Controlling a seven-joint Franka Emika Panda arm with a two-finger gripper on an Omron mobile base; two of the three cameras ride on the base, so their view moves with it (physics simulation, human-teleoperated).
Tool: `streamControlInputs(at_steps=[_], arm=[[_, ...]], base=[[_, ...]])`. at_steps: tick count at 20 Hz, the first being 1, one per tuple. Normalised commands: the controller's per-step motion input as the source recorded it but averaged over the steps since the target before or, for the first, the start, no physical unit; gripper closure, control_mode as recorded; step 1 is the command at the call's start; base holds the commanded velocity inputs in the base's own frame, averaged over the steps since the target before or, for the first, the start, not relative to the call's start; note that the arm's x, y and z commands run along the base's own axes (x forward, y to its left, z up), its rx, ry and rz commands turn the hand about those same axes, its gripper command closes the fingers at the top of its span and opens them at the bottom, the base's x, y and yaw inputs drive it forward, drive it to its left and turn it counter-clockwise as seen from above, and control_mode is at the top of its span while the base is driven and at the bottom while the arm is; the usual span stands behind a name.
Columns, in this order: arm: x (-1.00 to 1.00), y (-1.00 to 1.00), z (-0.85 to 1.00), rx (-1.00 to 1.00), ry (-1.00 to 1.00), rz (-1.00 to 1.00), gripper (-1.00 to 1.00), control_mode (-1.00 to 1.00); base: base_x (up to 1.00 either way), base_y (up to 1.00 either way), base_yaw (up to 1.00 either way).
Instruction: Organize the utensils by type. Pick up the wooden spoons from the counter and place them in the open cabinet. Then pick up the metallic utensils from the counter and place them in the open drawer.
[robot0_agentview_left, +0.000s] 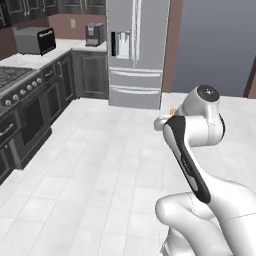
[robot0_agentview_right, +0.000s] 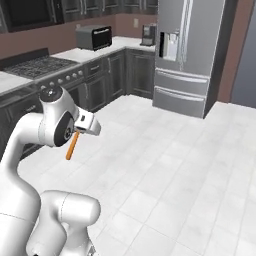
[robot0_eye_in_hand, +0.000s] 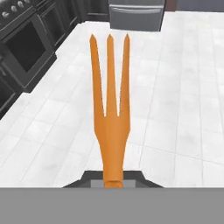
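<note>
Above the tiled floor, nearly closed jaws clamp an orange fork (robot0_eye_in_hand: 111, 109), its handle end showing below the hand.

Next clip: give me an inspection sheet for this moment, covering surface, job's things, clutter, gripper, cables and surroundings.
Surface: white tiled floor ahead of the base; a pale counter runs along the far wall.
Job's things: an orange fork with three tines is in the gripper, carried above the floor; in the right base view it hangs down at a slant from the hand.
Clutter: nothing seen on the floor.
Gripper: the gripper is shut on the fork's middle.
Cables: nothing seen.
Surroundings: steel fridge, stove, toaster oven and coffee machine on the counter, dark cabinets.
</note>
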Motion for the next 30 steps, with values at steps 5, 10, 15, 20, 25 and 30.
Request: streamControlInputs(at_steps=[5,10,15,20,25,30], arm=[[0.00,0.00,0.00,0.00,0.00,0.00,1.00,1.00],[0.00,0.00,0.00,0.00,0.00,0.00,1.00,1.00],[0.00,0.00,0.00,0.00,0.00,0.00,1.00,1.00],[0.00,0.00,0.00,0.00,0.00,0.00,1.00,1.00],[0.00,0.00,0.00,0.00,0.00,0.00,1.00,1.00],[0.00,0.00,0.00,0.00,0.00,0.00,1.00,1.00]], base=[[0.70,0.97,-0.12],[0.61,1.00,-0.10],[0.58,1.00,-0.10],[0.36,1.00,-0.13],[0.19,1.00,-0.15],[0.16,0.96,-0.19]])
